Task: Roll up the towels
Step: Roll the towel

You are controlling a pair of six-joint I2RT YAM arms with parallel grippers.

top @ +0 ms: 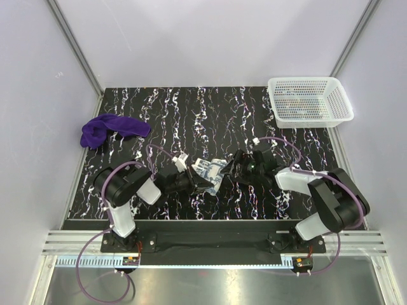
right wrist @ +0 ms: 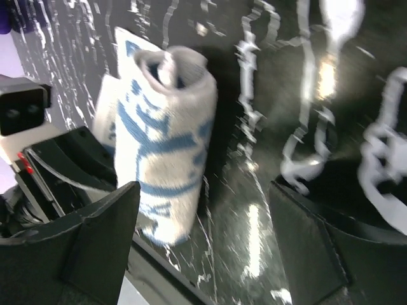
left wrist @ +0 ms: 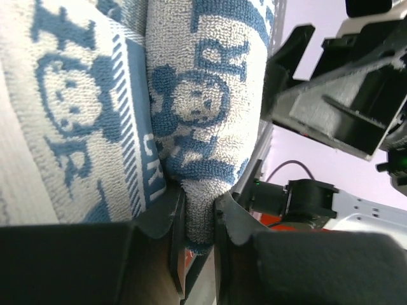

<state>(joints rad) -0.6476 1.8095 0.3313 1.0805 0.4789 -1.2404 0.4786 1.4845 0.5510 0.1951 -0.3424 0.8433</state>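
The white towel with blue-grey print lies partly rolled at the middle front of the table. My left gripper is shut on its near edge; in the left wrist view a fold of the towel is pinched at the gripper. My right gripper is open just right of the roll; in the right wrist view the rolled towel stands left of the open gripper, not held. The purple towel lies crumpled at the far left, away from both grippers.
A white plastic mesh basket stands at the back right corner. The table is black with white marbling, bounded by light walls at left, back and right.
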